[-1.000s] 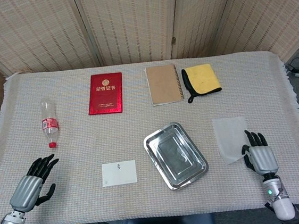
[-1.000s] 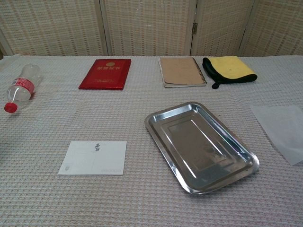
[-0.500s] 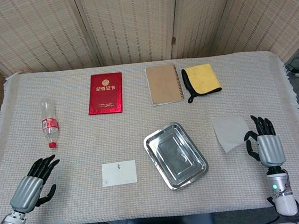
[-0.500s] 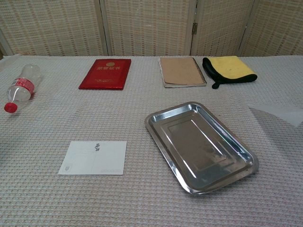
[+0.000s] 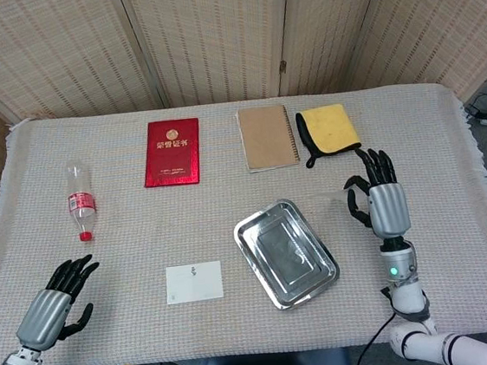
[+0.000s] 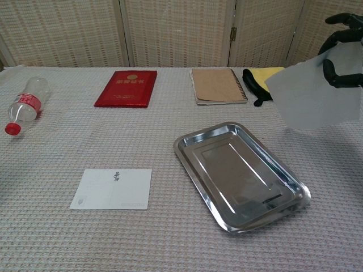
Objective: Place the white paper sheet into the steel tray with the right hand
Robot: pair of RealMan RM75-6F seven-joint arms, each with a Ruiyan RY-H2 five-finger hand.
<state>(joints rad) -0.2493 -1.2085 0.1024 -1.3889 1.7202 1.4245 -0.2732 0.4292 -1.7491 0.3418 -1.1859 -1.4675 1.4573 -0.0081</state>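
The white paper sheet [image 6: 311, 97] hangs in the air above the table, to the right of the steel tray [image 6: 241, 173] and higher than it. My right hand [image 5: 386, 200] is raised nearly level and pinches the sheet at its upper right side, its dark fingers [image 6: 343, 51] showing at the top right of the chest view. In the head view the sheet is nearly edge-on and hard to make out. The tray [image 5: 286, 252] lies bare at the table's middle front. My left hand [image 5: 52, 304] rests open at the front left, holding nothing.
A white card [image 5: 194, 282] lies left of the tray. Along the back are a red booklet [image 5: 171, 152], a brown spiral notebook [image 5: 267, 137] and a yellow cloth [image 5: 329, 128]. A plastic bottle [image 5: 80, 200] lies on its side at the left.
My right hand has lifted the sheet off the table at the right and carried it up and leftward, closer to the tray. The left hand has barely moved.
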